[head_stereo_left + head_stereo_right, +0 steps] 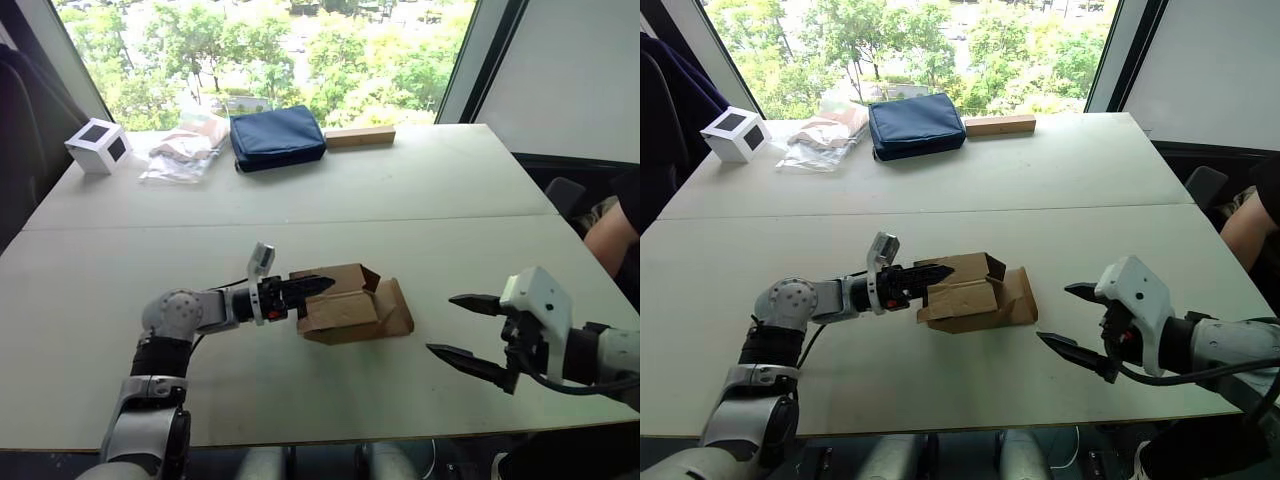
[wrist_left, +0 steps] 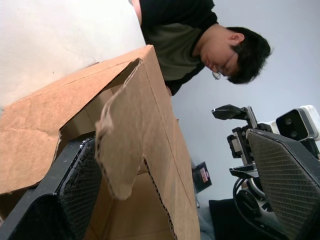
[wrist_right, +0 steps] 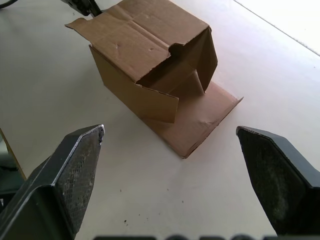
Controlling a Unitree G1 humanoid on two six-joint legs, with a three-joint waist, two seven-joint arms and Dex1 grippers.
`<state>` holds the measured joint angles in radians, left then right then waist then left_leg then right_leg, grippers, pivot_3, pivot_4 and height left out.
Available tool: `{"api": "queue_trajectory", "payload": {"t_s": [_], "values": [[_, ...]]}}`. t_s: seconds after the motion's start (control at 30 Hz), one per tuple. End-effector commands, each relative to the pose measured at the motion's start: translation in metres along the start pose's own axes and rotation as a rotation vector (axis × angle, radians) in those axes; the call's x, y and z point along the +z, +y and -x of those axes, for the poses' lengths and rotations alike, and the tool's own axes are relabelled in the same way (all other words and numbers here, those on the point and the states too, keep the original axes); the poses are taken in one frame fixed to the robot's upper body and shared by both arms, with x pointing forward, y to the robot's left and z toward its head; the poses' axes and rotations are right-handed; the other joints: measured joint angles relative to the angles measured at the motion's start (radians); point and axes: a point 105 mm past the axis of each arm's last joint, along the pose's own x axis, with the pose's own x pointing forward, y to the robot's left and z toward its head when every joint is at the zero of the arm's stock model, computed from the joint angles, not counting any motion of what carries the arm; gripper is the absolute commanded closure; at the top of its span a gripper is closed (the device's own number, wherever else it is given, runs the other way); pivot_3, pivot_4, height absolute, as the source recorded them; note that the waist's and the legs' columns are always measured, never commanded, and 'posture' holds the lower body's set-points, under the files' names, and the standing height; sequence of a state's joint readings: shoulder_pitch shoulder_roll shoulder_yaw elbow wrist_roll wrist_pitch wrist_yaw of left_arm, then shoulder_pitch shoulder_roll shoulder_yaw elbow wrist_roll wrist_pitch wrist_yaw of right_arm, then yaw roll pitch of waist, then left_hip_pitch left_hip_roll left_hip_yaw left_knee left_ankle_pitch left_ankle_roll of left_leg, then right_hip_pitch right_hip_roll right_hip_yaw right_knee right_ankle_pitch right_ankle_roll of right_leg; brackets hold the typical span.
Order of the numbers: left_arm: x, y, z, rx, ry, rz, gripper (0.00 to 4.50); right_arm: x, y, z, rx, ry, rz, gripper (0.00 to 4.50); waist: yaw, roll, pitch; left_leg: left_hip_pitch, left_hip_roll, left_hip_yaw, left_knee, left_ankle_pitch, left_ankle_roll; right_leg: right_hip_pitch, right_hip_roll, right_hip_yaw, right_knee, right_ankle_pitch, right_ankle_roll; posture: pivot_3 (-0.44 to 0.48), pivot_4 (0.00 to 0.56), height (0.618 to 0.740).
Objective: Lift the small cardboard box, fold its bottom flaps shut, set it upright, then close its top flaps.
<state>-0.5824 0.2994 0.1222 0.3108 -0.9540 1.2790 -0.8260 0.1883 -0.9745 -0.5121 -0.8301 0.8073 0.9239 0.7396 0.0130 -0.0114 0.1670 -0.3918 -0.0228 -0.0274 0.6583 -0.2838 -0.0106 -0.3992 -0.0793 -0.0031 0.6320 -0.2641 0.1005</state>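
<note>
The small cardboard box lies on its side in the middle of the white table. At its right end the flaps hang open: one flap lies flat on the table and another sticks out from the upper edge. I cannot tell which end holds the bottom flaps and which the top flaps. My left gripper is open at the box's left end. One finger is inside the box, the other outside, with a cardboard flap between them. My right gripper hangs open to the right of the box, apart from it.
Along the far edge stand a white cube with black squares, a clear plastic bag, a navy pouch and a long wooden block. A person sits past the table's right side, an arm by the edge.
</note>
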Motion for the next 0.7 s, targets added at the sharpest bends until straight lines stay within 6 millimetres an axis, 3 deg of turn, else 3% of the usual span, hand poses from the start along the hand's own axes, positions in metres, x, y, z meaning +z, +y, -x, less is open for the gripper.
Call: {"api": "queue_trajectory", "payload": {"t_s": [0.03,0.27,0.3,0.53,0.7], "values": [[0.003,-0.009,-0.006,-0.036,0.015,-0.021,1.45,0.008,0.003,0.002,-0.010,-0.029,0.043,0.00,0.001,0.000,0.000,0.000,0.000,0.000,0.000,0.000,0.000,0.000,0.000,0.000,0.000,0.000,0.000,0.000,0.150,0.737],[0.004,-0.012,-0.015,-0.049,0.018,-0.018,4.26,0.007,0.003,0.001,-0.015,-0.034,0.034,0.00,0.001,0.000,0.000,0.000,0.000,0.000,0.002,-0.001,0.001,0.001,0.000,0.000,0.000,0.000,0.000,0.000,0.150,0.737],[0.004,-0.012,-0.016,-0.050,0.016,-0.019,4.47,0.008,0.003,0.001,-0.014,-0.038,0.031,0.00,0.000,0.000,0.000,0.000,0.000,0.000,0.002,-0.001,0.001,0.001,0.000,0.000,0.000,0.000,0.000,0.000,0.150,0.737],[0.011,-0.014,-0.011,-0.049,0.004,-0.047,4.47,0.016,0.001,-0.002,-0.005,-0.092,0.008,0.00,0.000,0.000,0.000,0.000,0.000,0.000,0.003,-0.001,0.002,0.001,0.000,0.000,0.000,0.000,0.000,0.000,0.150,0.737],[0.034,-0.031,0.008,-0.052,-0.014,-0.224,4.47,0.047,-0.015,-0.003,-0.040,-0.355,-0.131,0.00,-0.002,-0.001,0.000,0.000,0.001,0.000,0.003,-0.001,0.001,0.001,0.000,0.000,0.000,0.000,0.000,0.000,0.150,0.737]]}}
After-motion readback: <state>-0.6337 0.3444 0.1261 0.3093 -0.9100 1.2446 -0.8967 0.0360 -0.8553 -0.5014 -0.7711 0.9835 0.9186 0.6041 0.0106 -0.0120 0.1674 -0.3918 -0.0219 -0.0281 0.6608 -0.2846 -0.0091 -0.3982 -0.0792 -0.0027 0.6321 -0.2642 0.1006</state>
